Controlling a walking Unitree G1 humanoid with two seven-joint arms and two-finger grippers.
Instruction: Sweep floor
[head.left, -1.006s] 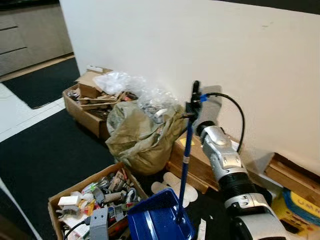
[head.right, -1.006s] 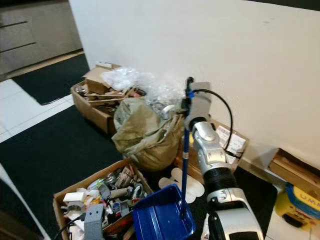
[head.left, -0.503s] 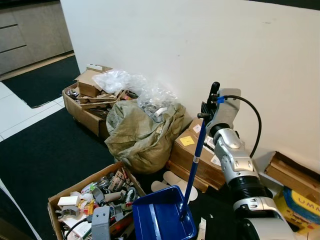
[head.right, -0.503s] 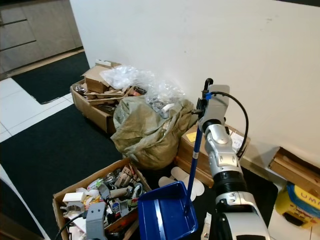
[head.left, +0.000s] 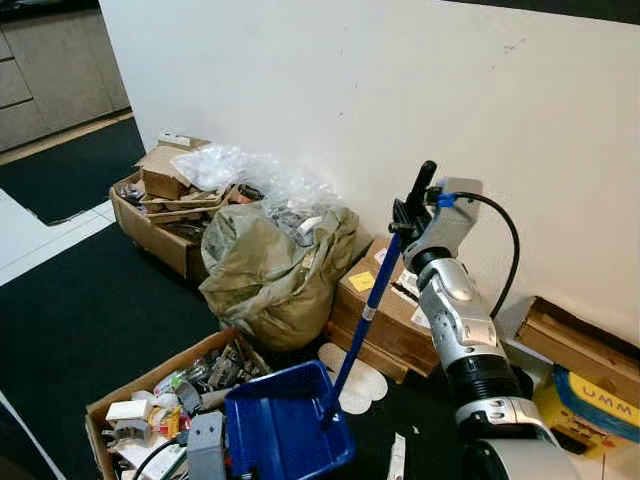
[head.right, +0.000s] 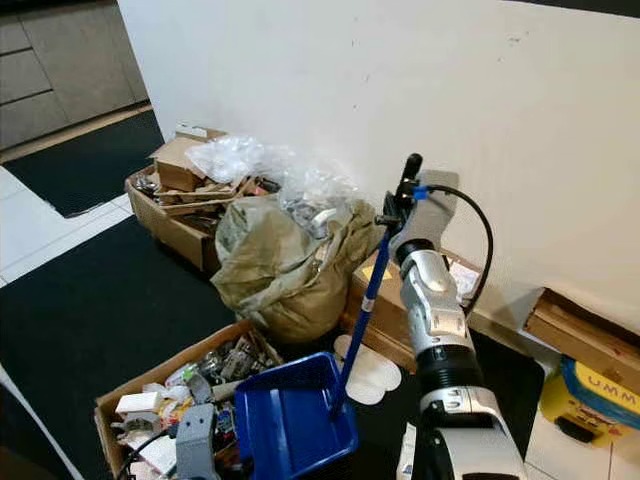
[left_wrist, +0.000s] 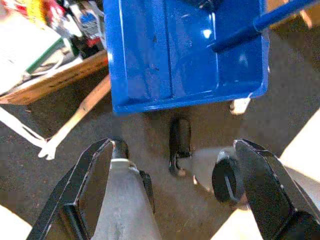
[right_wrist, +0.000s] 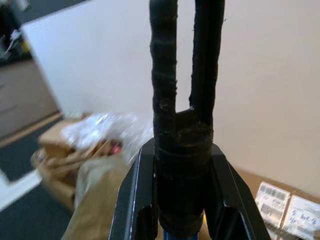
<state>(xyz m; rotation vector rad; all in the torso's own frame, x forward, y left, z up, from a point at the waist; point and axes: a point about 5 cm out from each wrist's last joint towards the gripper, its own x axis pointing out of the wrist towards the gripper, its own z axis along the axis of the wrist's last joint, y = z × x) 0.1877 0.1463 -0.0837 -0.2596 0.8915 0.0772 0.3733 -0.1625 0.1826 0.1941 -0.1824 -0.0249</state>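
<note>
- Blue dustpan (head.left: 285, 432) is held up off the black mat, just beside the open cardboard box of odds and ends (head.left: 165, 395); its long blue handle (head.left: 365, 310) leans up and to the right
- Right gripper (head.left: 413, 200) clamped on the top end of that handle, fingers together around it, held high in front of the white wall (head.left: 330, 80)
- Change over the last second: the handle was near upright with the pan further right; now it tilts and the pan lies further left, closer to the box. Camera also shifted a bit, so part of this is view drift
- Reading: pan is being carried into position, no dirt collected inside it yet; sweeping proper looks barely begun
- Left gripper (left_wrist: 170, 192) hangs low over the mat just short of the pan's lip, fingers wide apart, holding nothing
- Surroundings: stuffed tan sack (head.left: 270, 270) behind the pan, flat brown cartons (head.left: 385, 305) against the wall, a second box of scrap (head.left: 165, 195) with clear plastic on top further back
- Floor: black mat (head.left: 90, 300) over white tile (head.left: 40, 235); grey cabinets in the far corner
</note>
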